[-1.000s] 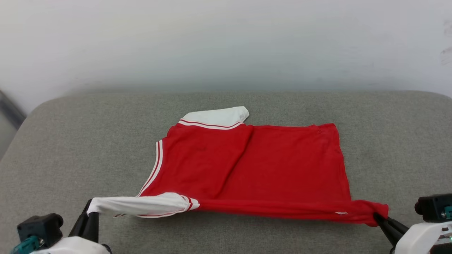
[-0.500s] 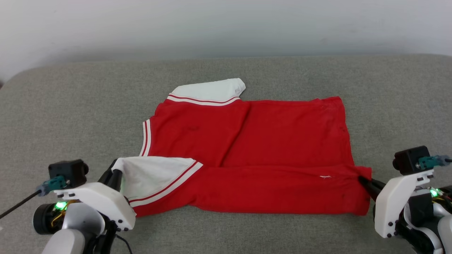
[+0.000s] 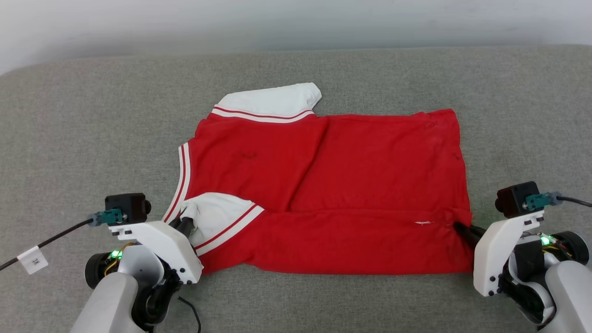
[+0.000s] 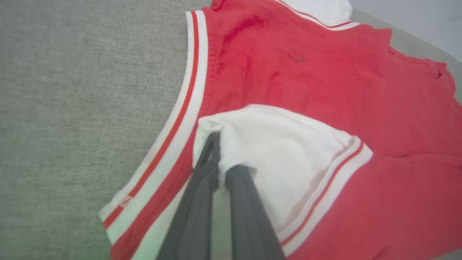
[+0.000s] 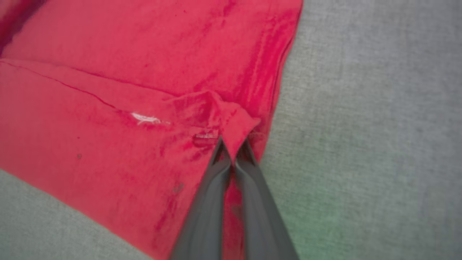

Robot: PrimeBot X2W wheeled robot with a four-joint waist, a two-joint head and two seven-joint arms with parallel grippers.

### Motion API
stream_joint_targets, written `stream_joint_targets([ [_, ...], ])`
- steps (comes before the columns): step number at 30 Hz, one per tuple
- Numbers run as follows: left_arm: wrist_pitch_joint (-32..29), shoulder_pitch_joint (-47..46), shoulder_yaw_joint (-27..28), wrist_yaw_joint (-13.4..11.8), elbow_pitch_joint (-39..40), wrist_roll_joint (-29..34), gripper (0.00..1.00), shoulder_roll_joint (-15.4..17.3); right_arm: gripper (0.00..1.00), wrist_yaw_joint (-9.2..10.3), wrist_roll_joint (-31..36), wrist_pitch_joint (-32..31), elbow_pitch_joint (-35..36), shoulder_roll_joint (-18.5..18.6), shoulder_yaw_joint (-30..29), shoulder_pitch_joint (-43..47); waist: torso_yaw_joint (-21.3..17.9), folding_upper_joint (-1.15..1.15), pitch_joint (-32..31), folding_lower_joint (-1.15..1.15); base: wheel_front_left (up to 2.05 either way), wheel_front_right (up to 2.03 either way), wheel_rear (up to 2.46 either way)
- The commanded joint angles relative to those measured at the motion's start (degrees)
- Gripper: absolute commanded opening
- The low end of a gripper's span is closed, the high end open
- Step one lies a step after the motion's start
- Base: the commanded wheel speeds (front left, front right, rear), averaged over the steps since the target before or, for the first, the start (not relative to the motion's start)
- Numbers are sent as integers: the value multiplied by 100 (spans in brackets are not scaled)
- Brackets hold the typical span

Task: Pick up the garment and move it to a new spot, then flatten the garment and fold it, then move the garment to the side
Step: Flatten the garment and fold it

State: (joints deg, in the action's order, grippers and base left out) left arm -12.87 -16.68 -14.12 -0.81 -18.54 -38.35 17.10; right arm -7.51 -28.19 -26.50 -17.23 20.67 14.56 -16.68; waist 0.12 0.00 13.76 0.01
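Observation:
The garment (image 3: pixel 351 171), a bright red jersey with white shoulder panels and red-white stripe trim, lies spread on the grey cushion, its near edge folded over onto the body. My left gripper (image 3: pixel 184 225) is shut on the near white shoulder panel (image 4: pixel 274 151), fingers (image 4: pixel 202 187) pinching its bunched corner. My right gripper (image 3: pixel 459 227) is shut on the red hem corner (image 5: pixel 236 126) at the garment's right side, beside a tiny white logo (image 5: pixel 146 118). The far white panel (image 3: pixel 273 101) lies flat at the upper left.
The grey fabric cushion (image 3: pixel 92 138) runs across the whole view, with a pale wall (image 3: pixel 296 18) behind its far edge. A cable with a white tag (image 3: pixel 32 260) hangs from my left wrist.
Both grippers have carried the garment's near edge away from me and laid it over the body, forming a fold. The head camera has tilted down, so the whole picture has shifted.

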Motion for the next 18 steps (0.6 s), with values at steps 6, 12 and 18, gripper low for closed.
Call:
stream_joint_targets([
  [6,160,-178,74,175,-438,-118,100,-7,100,4,-99,540,-139,1,189,43,-33,0,-196,-1,0,0,0],
  [12,222,-171,117,220,-490,-88,100,179,100,3,133,1556,99,-135,-46,292,-99,0,-521,-1,0,0,0],
  [18,-75,-98,139,233,-227,-72,100,554,100,3,581,2623,500,-458,-492,675,-204,0,-823,-1,0,0,0],
])
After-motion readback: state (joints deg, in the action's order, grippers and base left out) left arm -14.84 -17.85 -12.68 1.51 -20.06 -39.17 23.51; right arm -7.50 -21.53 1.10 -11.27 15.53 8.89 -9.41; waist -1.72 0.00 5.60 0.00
